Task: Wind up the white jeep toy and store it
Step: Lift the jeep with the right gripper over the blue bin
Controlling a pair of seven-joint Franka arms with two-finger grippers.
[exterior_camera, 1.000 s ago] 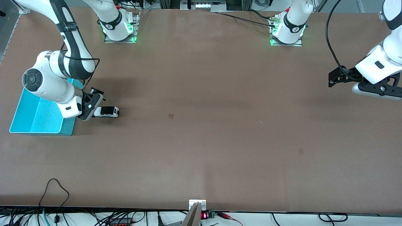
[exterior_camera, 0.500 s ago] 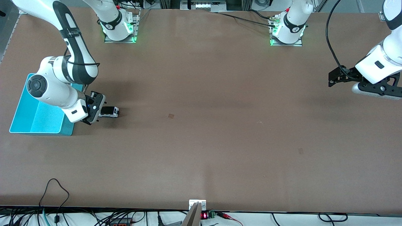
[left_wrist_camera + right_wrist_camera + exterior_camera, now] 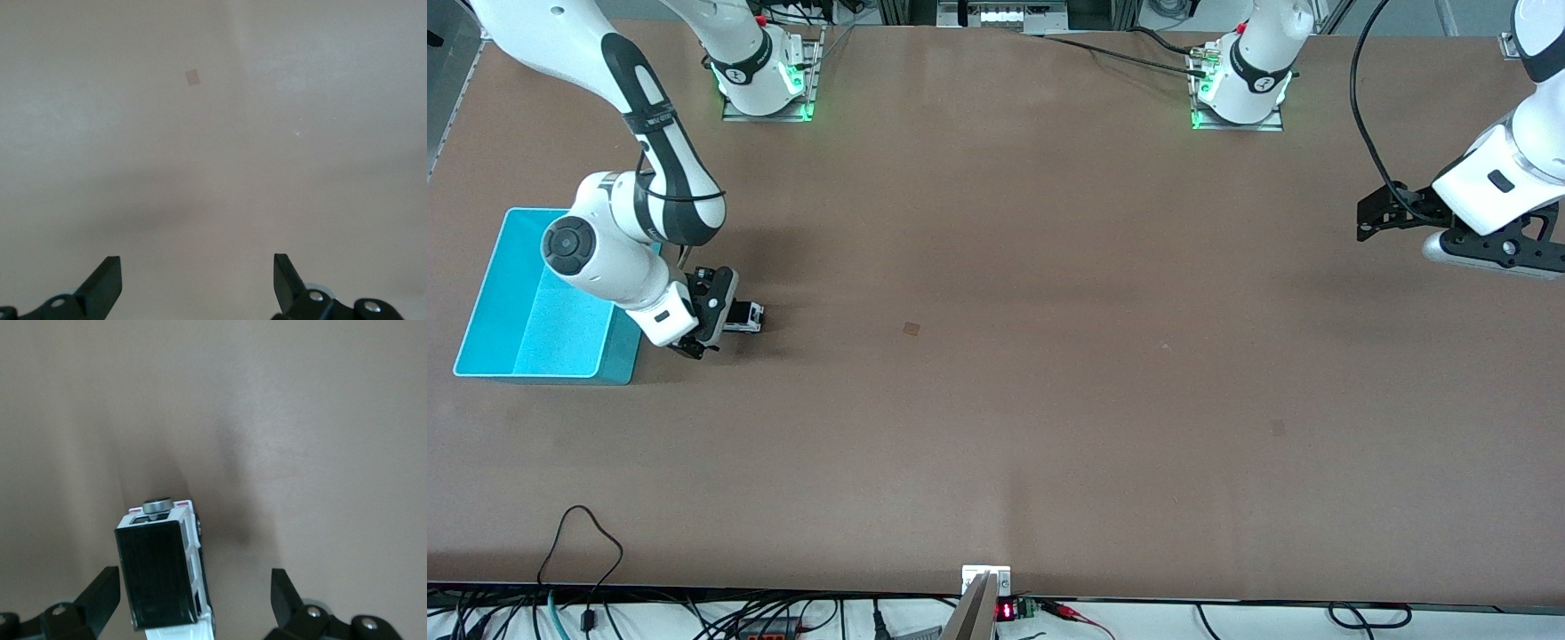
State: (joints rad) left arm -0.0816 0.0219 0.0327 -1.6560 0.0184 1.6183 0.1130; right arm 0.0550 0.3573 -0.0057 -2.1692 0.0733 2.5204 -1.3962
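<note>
The right arm reaches down, bent at the elbow, its right gripper (image 3: 710, 322) low with fingers (image 3: 100, 597) spread, while the left arm waits, left gripper (image 3: 1371, 222) raised and parted.

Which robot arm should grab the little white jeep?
The right one, probably. The right gripper is open right over the white jeep toy, while the left gripper waits open at the table's other end.

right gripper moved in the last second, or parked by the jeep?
Yes. The right gripper has moved away from the cyan bin, toward the left arm's end of the table, coming down over the white jeep toy, which stayed put. Fingers open.
</note>
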